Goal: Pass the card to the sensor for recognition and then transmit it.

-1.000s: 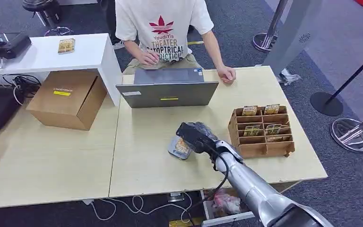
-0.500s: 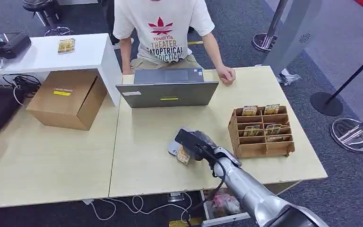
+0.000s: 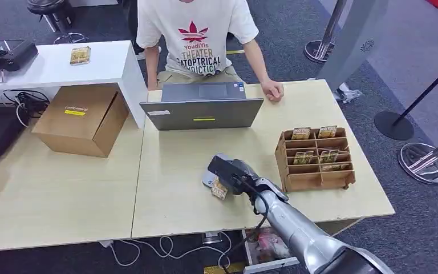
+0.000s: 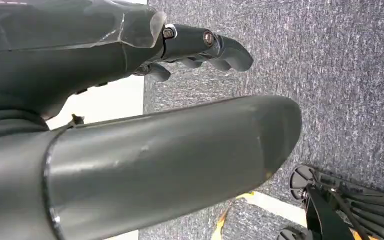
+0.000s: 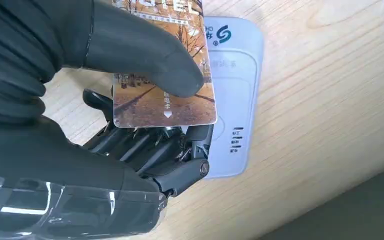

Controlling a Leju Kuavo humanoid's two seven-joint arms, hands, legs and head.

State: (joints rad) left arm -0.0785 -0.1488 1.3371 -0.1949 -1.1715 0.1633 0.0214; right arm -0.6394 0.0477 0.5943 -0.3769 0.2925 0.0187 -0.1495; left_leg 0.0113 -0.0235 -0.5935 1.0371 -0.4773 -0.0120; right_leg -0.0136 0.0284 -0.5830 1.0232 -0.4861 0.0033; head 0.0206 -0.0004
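We see right hand (image 5: 105,100) pinching card (image 5: 165,95) over sensor (image 5: 232,95) (partly hidden); card rack (image 3: 315,158) near sensor, laptop (image 3: 202,107) beyond; left hand (image 4: 145,100) released.

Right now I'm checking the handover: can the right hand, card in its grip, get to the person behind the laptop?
Probably not easily. The right hand holds the card over the sensor, and the upright laptop stands between it and the person; passing beside the screen looks freer.
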